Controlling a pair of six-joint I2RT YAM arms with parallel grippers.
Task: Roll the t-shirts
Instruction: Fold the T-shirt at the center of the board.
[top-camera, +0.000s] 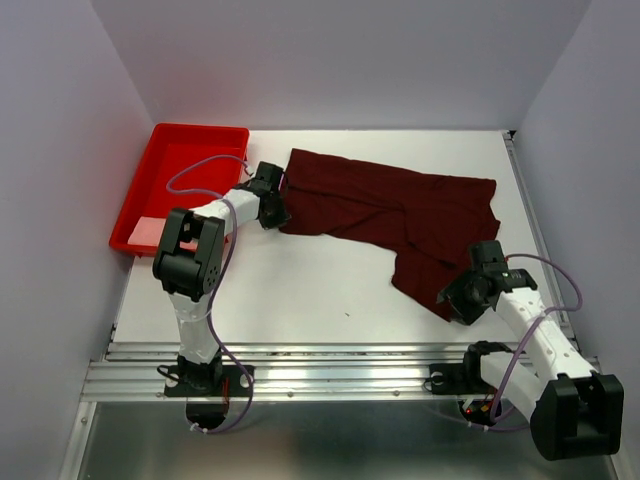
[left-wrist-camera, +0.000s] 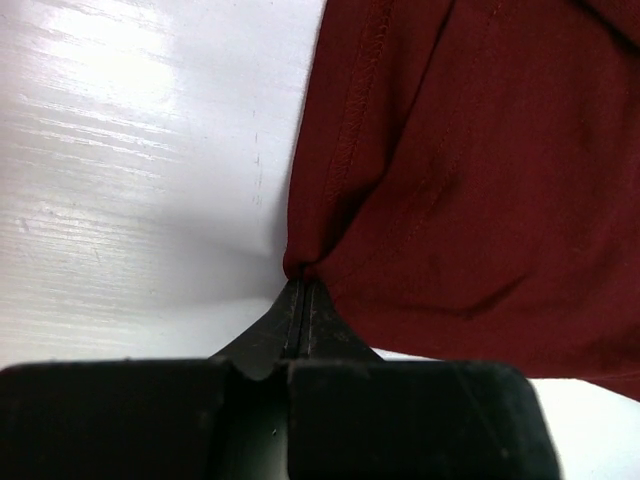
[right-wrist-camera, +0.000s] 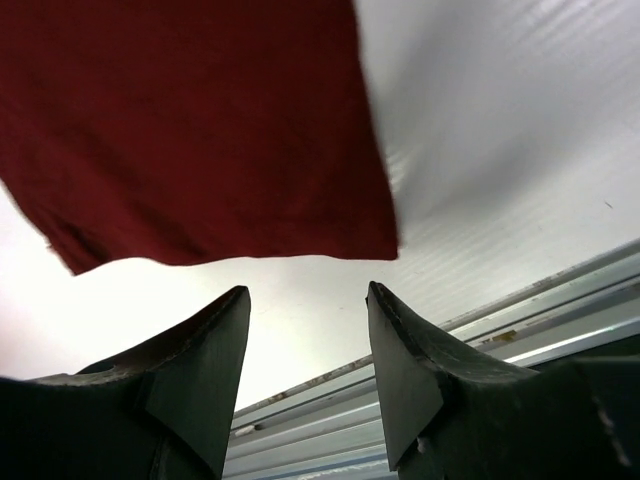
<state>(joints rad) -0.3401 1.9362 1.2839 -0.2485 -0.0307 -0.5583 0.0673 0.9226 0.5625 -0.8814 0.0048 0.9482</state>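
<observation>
You have a white table (top-camera: 300, 290) with the dark maroon t-shirt (top-camera: 400, 205) lying flat but rumpled across its far and right part. The cloth runs from near the tray on the left to a lower flap that reaches toward the right arm. It is not rolled.

The bright red tray (top-camera: 185, 160) sits at the far left corner of the table, apart from the shirt, with your left arm's wrist between the two.

Your left gripper (top-camera: 275, 212) is at the shirt's left edge. In the left wrist view its jaws are pressed together (left-wrist-camera: 303, 295), with a small pinch of the shirt's hemmed edge (left-wrist-camera: 450, 180) gathered right at the tips.

Your right gripper (top-camera: 455, 298) is at the shirt's near right corner. In the right wrist view its jaws stand apart (right-wrist-camera: 308, 320) with nothing between them. The shirt's corner (right-wrist-camera: 200, 130) lies just ahead of the fingertips, not touching them, and the table's front rail is visible beyond.

A pale pink flat piece (top-camera: 150, 232) lies in the near end of the tray; you cannot tell what it is.
</observation>
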